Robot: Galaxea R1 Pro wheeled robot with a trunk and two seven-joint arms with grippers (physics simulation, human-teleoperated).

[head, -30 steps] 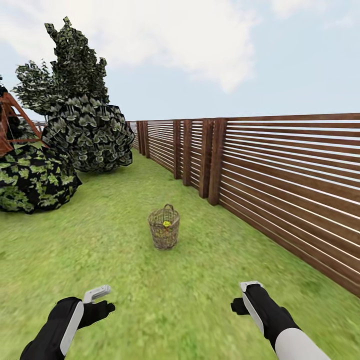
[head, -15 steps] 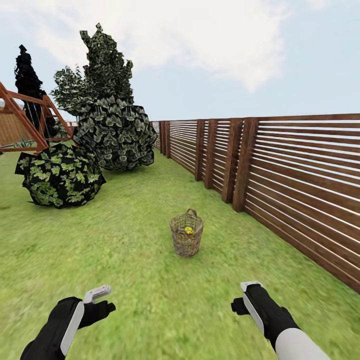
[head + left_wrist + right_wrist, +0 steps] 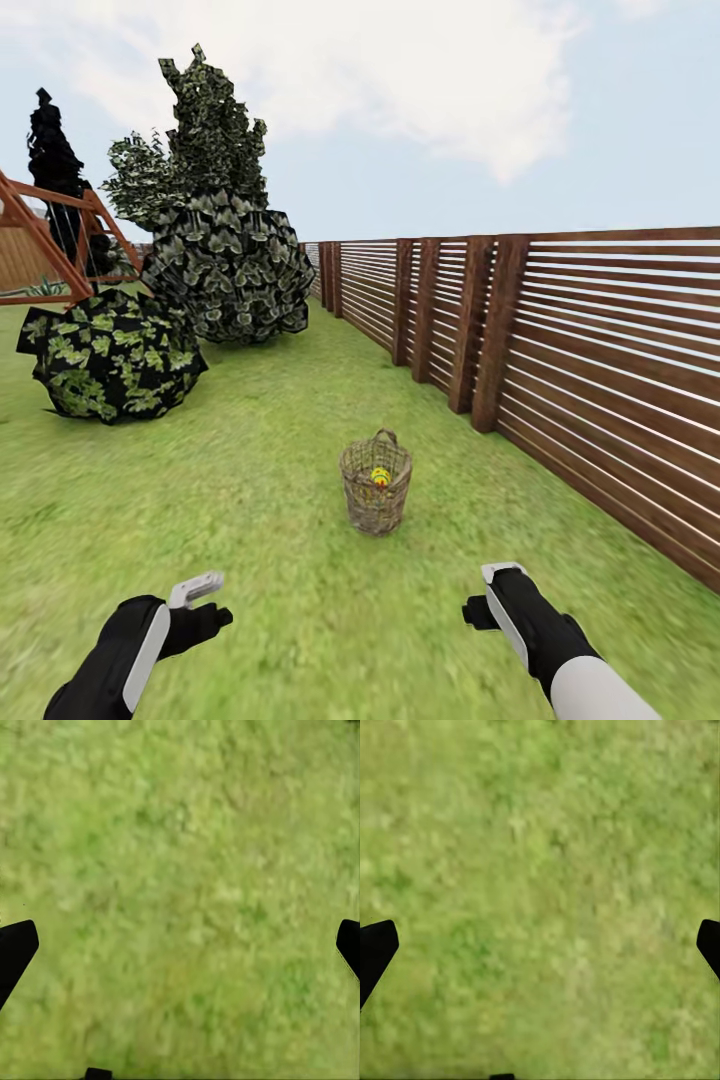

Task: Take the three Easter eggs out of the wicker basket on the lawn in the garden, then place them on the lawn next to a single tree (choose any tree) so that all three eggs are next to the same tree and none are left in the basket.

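Both grippers hung empty over the grass, the left gripper [image 3: 196, 590] and the right gripper [image 3: 490, 590] low in the head view, each with fingers spread wide, as the dark fingertips [image 3: 16, 949] at the edges of the wrist views showed. Beyond them stretched the lawn [image 3: 250, 480], mottled green, bounded on the right by a long slatted wooden fence [image 3: 600, 360]. Two leafy bushes, one dark and low [image 3: 110, 355], one taller [image 3: 228, 270], stood well back on the left beside a red-brown wooden frame [image 3: 60, 240]. The wicker basket [image 3: 376, 485] stood upright on open grass ahead, between the arms' lines, nothing in the way. One Easter egg [image 3: 380, 476], yellow with red, showed inside it.
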